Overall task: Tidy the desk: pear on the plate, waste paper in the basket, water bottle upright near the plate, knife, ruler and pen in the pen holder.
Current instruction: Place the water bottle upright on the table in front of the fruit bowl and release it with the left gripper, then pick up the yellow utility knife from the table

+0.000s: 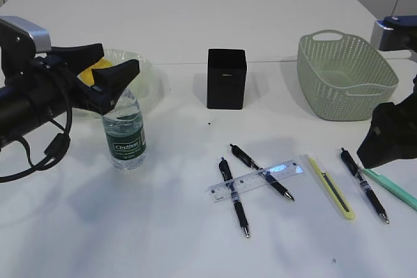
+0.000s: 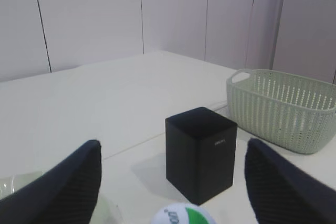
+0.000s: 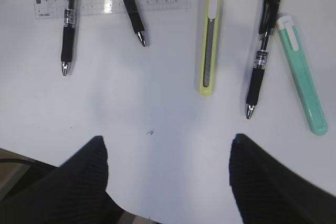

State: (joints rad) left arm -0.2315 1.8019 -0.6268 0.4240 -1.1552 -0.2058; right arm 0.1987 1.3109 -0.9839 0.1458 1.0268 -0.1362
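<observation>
Left end effector (image 1: 112, 69) gapes open above the upright clear plastic water bottle (image 1: 124, 133); right end effector (image 3: 167, 174) hangs open over the white table (image 3: 168, 114).

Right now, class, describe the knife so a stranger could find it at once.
Find the basket on the desk's right. In front of it lies the knife, between two black pens. It alone is slim and pale yellow with a black strip; the item beyond the right pen is mint green.

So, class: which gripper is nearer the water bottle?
Left. The left gripper hovers open right over the water bottle; the right gripper sits far across the desk by the pens.
</observation>
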